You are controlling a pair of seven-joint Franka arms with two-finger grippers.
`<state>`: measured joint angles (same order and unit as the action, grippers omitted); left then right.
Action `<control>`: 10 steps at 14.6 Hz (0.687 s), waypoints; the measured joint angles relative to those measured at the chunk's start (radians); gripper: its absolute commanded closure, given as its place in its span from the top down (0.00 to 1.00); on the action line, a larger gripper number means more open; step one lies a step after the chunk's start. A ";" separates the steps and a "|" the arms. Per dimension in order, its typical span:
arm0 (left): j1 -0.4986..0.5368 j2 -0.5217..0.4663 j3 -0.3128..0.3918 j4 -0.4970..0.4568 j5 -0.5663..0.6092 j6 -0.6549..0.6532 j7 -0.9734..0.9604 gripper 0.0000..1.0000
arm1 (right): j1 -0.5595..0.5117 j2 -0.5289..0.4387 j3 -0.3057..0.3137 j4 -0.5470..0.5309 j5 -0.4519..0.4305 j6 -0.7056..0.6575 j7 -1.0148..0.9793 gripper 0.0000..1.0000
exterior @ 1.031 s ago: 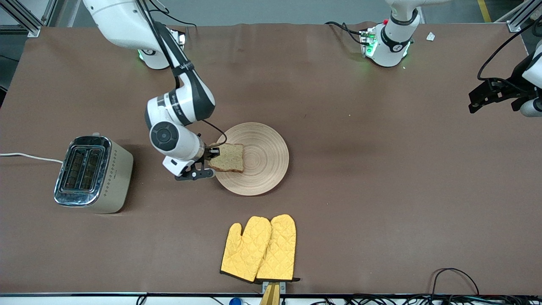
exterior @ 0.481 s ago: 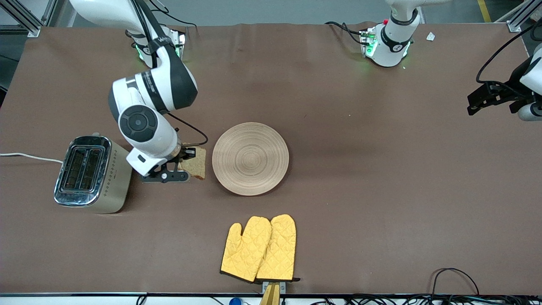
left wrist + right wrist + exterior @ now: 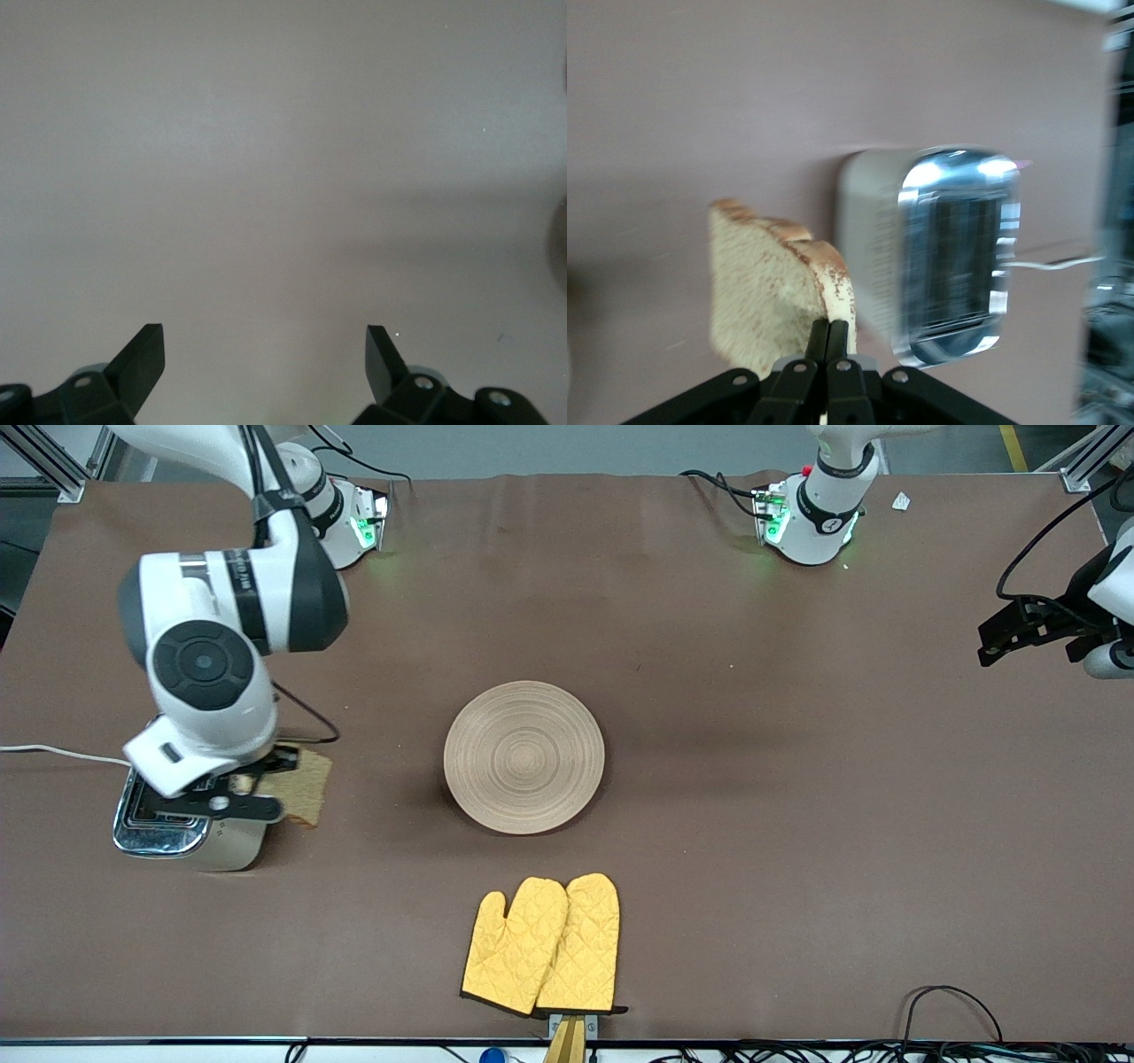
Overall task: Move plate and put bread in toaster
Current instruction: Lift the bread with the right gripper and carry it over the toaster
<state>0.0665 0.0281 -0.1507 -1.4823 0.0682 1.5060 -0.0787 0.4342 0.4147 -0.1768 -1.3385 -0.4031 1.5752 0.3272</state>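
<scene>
Right claw pinches speckled square bread beside chrome-topped toaster

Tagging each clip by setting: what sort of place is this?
Probably a robot lab mocked up as a kitchen: a toaster, plate and oven mitts on a brown-covered table with arm bases bolted on.

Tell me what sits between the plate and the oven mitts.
Nothing: in the front view only bare brown table shows between the plate and the yellow oven mitts, which lie nearer the camera.
</scene>
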 measured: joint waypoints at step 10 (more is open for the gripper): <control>0.004 0.006 0.000 0.000 0.000 0.000 0.000 1.00 | -0.169 0.047 -0.005 -0.008 -0.167 -0.037 -0.153 0.00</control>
<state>0.0705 0.0336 -0.1504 -1.4823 0.0682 1.5059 -0.0787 0.2653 0.4615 -0.1815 -1.3468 -0.5702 1.5383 0.1743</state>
